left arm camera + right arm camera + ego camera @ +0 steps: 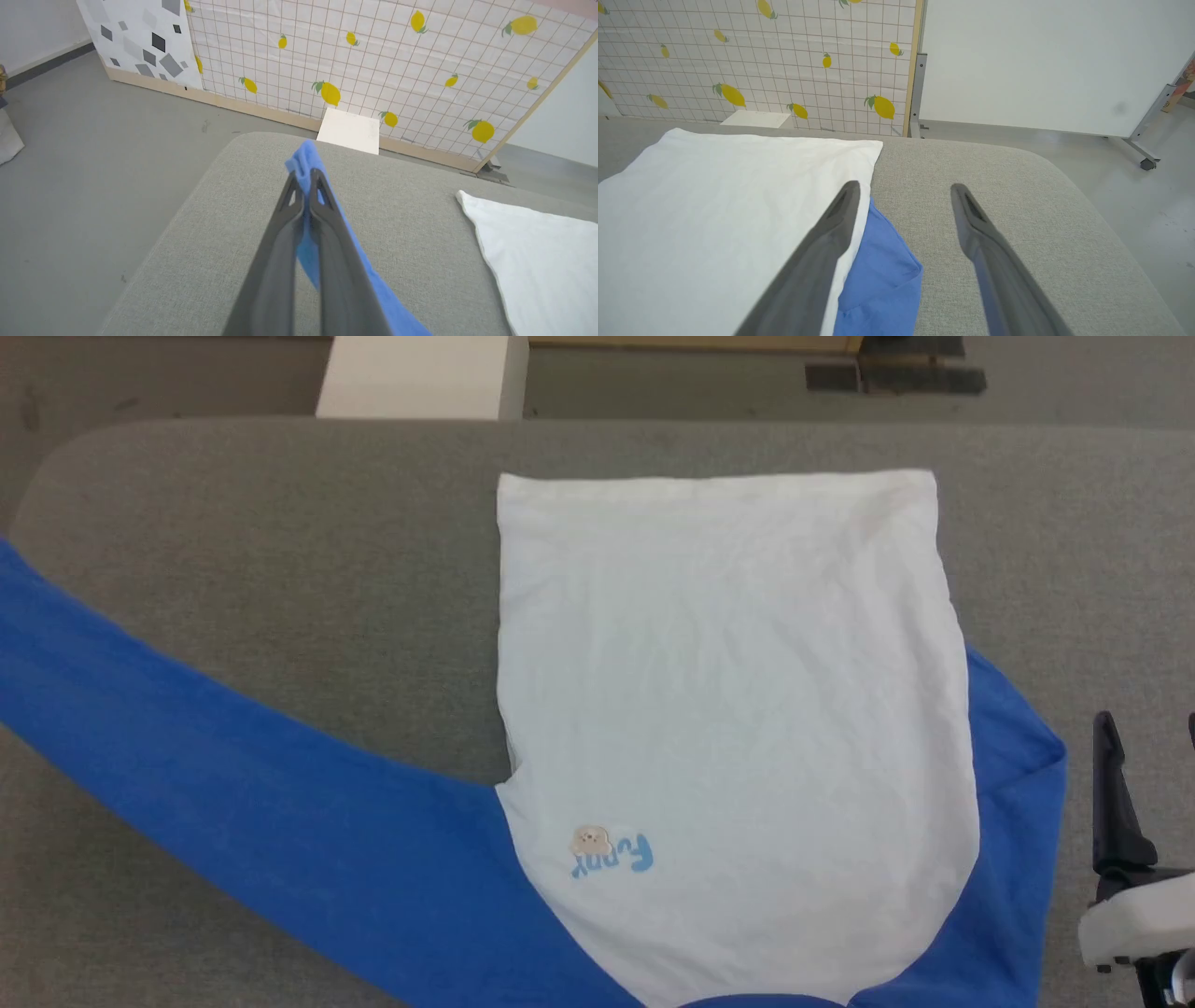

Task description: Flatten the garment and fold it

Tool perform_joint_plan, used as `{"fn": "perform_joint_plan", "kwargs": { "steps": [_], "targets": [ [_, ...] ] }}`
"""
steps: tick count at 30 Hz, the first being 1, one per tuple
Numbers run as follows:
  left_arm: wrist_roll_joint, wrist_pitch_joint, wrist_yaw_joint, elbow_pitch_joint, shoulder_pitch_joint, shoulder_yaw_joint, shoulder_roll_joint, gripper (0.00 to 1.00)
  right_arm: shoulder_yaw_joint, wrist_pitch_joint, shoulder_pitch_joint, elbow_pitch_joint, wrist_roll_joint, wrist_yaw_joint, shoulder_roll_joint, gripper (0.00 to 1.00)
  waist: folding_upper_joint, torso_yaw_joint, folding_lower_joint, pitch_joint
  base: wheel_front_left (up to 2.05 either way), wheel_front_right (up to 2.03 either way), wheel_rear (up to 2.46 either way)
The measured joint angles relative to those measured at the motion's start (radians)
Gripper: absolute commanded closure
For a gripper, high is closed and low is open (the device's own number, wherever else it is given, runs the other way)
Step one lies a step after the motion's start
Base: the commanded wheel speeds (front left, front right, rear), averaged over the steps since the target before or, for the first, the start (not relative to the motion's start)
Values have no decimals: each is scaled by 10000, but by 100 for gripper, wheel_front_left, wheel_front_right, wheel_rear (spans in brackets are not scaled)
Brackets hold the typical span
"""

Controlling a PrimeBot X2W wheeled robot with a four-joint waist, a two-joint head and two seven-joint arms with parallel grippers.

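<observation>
1. The left gripper has its two long dark fingers pressed together, clamped on the tip of a royal-blue sleeve. A small bunch of soft cloth pokes out past the fingertips.
2. From that pinch, the sleeve runs back as one long, smooth blue band across the table, reaching the white body at its lower-left corner in the head view.
3. The garment lies spread near the middle of the table. Its white body is a broad, roughly rectangular panel with straight edges and faint creases. A small beige figure and pale-blue lettering sit near the lower left.
4. The other blue sleeve is folded in along the body's right edge, with its rumpled end showing from under the white cloth.
5. The right gripper hovers with its fingers spread wide apart, holding nothing. One finger is over the white edge and the other is over bare table just beside the folded sleeve.
6. The table is covered in grey woven fabric and has rounded corners.
7. A white box stands on the floor beyond the far edge. Whether it holds anything cannot be told.
8. Behind it rises a grid-patterned panel printed with yellow lemons, next to a plain white board on a metal frame.
</observation>
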Motion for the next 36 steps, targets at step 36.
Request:
{"fn": "perform_joint_plan", "kwargs": {
  "steps": [36],
  "targets": [
    [-1137,1659,332,-2675,-3231,-7938,-6903,100,-1981,213,-139,-368,451,0,19,0,0,-328,0,-921,0,0,0]
  ]
}}
